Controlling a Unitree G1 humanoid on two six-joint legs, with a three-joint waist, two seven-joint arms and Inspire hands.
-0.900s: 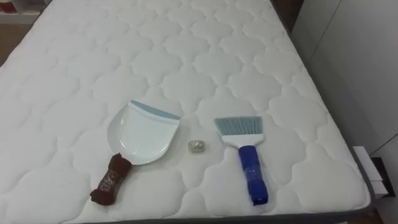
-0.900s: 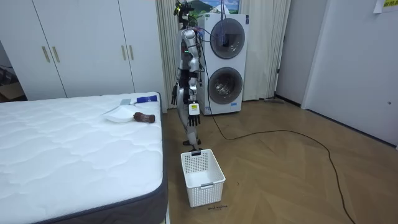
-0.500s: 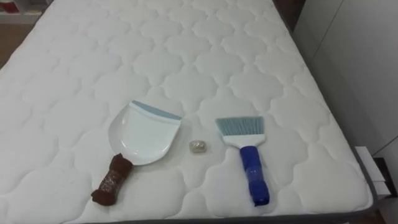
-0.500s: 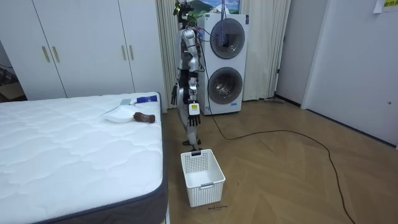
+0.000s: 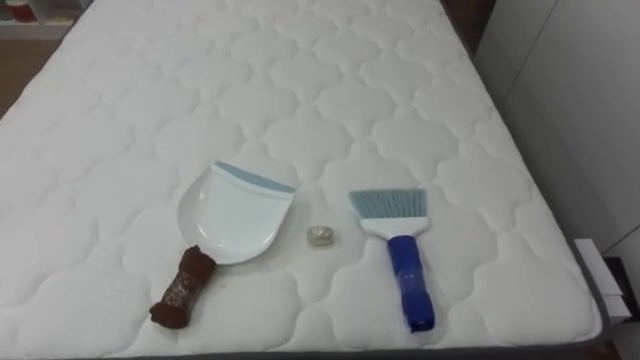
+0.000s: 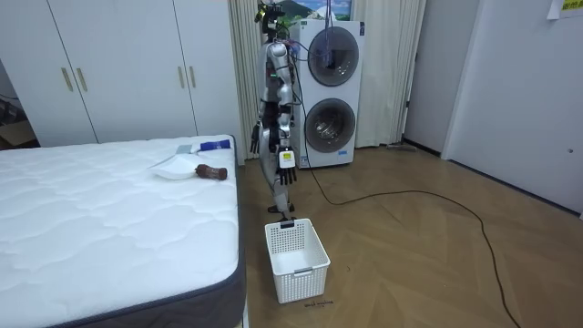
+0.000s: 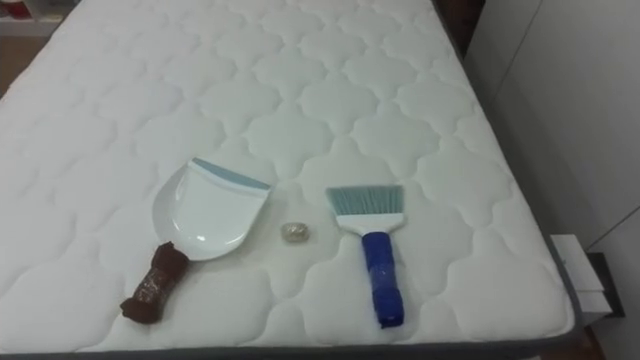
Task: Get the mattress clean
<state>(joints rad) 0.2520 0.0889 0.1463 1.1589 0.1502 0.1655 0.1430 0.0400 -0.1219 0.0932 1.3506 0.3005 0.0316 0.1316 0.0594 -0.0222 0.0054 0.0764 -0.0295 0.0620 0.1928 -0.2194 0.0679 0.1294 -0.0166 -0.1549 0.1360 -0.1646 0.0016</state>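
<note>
Nothing on the bed (image 5: 300, 90) had moved since the earlier frames. The dustpan, the brush and the scrap sat a little further right in the left eye view, but the whole picture had slid with them, so that shift was the camera's own.

One small crumpled scrap (image 5: 319, 236) lay on the white quilted mattress near its foot end, between the two tools and touching neither. On its left lay one white dustpan (image 5: 235, 212), mouth toward the far end of the bed and brown handle toward the robot. On its right lay one brush (image 5: 398, 250), pale bristles away from the robot and blue handle toward it.

In the room view the robot stood upright at that end of the bed, facing it. Its left hand (image 6: 286, 175) hung at its side, fingers loose and apart, holding nothing. It had swung a touch toward the room view's right. Its right hand (image 6: 261, 138) showed past its body, and I could not tell whether it was open or closed.

One white basket (image 6: 301, 273) stood on the wooden floor near the robot's feet. Two stacked washing machines (image 6: 330, 91) stood behind it, beside a white wardrobe (image 6: 118, 73).
</note>
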